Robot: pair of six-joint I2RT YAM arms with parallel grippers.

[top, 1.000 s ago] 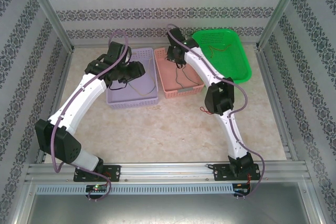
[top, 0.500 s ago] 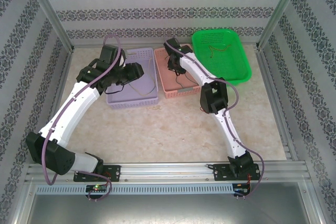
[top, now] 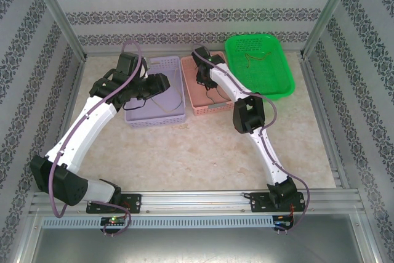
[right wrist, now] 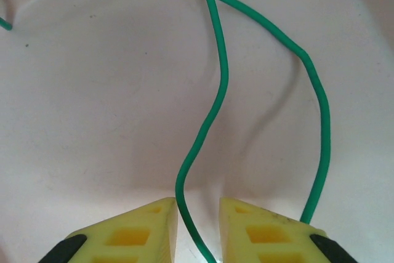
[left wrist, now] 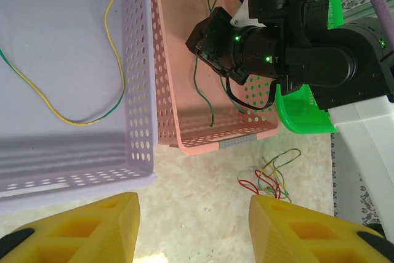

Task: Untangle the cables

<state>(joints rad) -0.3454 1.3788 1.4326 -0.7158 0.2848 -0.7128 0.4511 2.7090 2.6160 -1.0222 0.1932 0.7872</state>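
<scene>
In the right wrist view a green cable (right wrist: pixel 218 90) lies on the floor of the pink basket (right wrist: pixel 92 90). It runs between the fingers of my right gripper (right wrist: pixel 198 220), which stands open with a narrow gap, the cable against the left finger. From above, that right gripper (top: pixel 202 78) is down inside the pink basket (top: pixel 212 109). My left gripper (left wrist: pixel 194 232) is open and holds nothing; from above the left gripper (top: pixel 161 83) hangs over the lilac basket (top: pixel 155 121). A yellow-green cable (left wrist: pixel 117 60) lies in that basket. A tangle of red and yellow-green cables (left wrist: pixel 271 177) rests on the table.
A green tray (top: pixel 277 84) at the back right holds a few thin cables (top: pixel 255 58). The two baskets stand side by side, nearly touching. The right arm's elbow (top: pixel 248 115) hangs over the table just in front of the pink basket. Metal frame posts border the table.
My right gripper has sunk lower into the pink basket and its jaws have narrowed round the green cable. The left arm's elbow has swung slightly left and to the front, jaws unchanged.
</scene>
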